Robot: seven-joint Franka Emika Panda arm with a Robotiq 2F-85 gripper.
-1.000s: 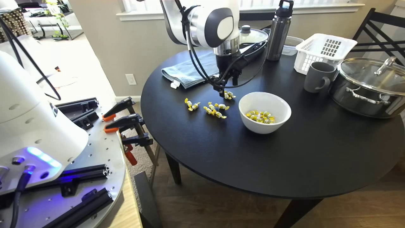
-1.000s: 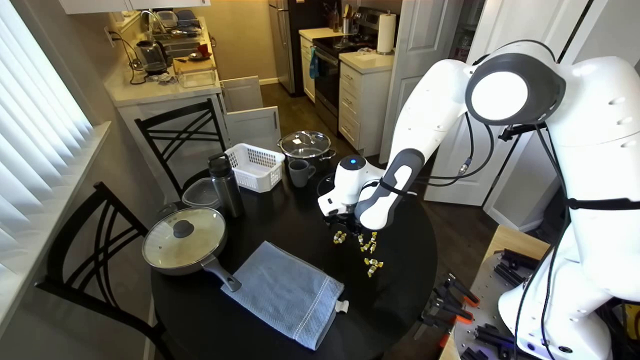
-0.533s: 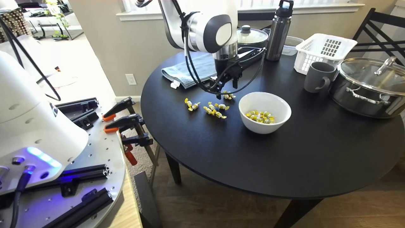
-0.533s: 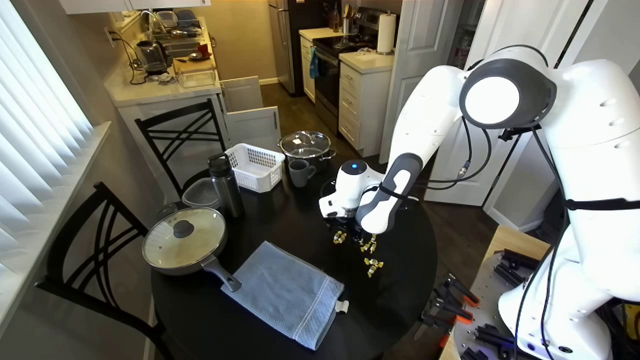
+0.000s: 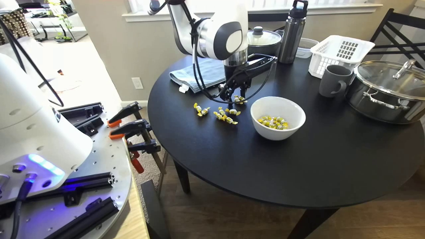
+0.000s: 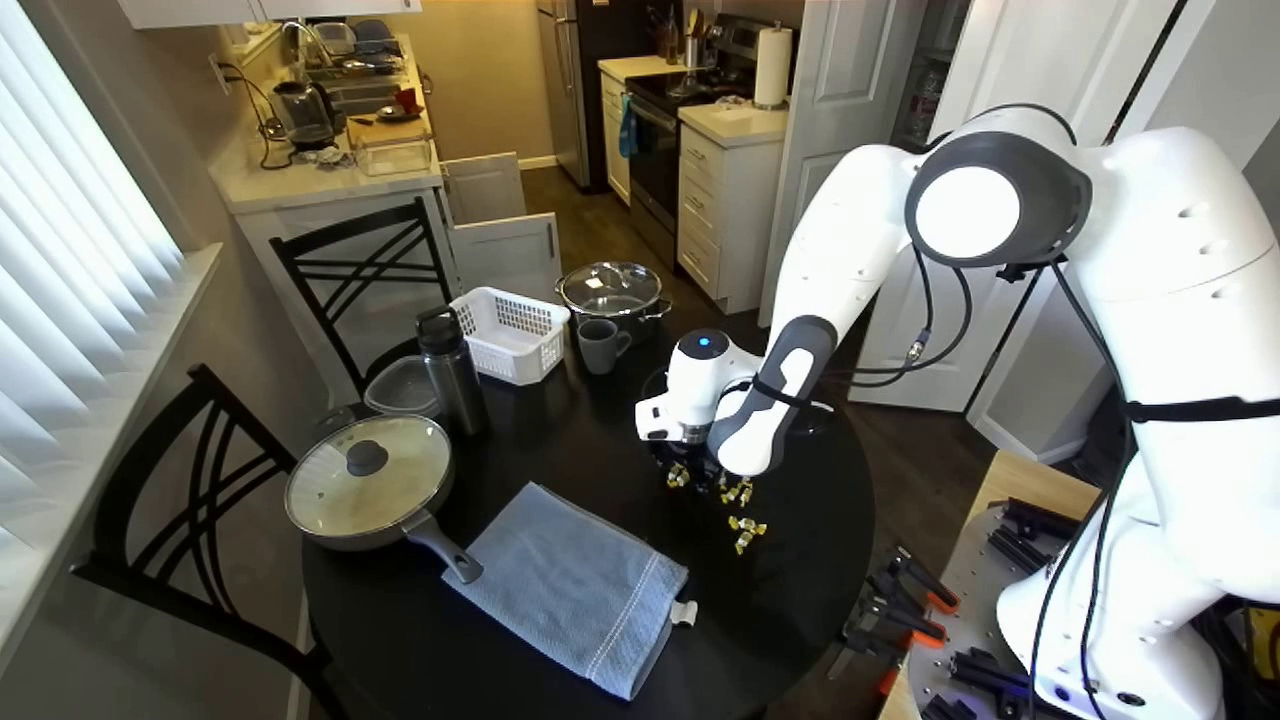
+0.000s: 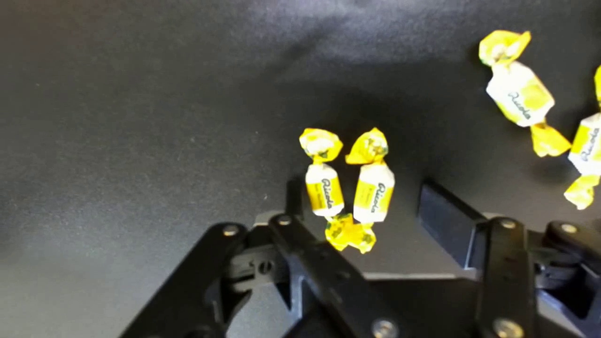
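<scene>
Two yellow-and-white wrapped candies lie side by side on the dark table, a left one point(image 7: 325, 190) and a right one point(image 7: 374, 193) in the wrist view. My gripper point(image 7: 360, 197) is open, with one finger on either side of this pair. The left finger is close beside the left candy; a wider gap separates the right finger from the right candy. In an exterior view the gripper point(image 5: 237, 98) is low over the pair. More loose candies point(image 5: 225, 116) lie nearby, with another group point(image 5: 201, 109) farther off. A white bowl point(image 5: 278, 132) beside the gripper holds several candies point(image 5: 273, 122).
A folded blue towel point(image 6: 580, 590) and a lidded pan point(image 6: 370, 480) are on the round table point(image 5: 298, 172). A steel bottle point(image 5: 292, 36), white basket point(image 5: 338, 49), grey mug point(image 5: 334, 81) and lidded pot point(image 5: 382, 96) stand toward another side. Cables hang from the arm near the gripper.
My gripper has come down toward the table, around the two candies. The candies, bowl and other objects have not moved.
</scene>
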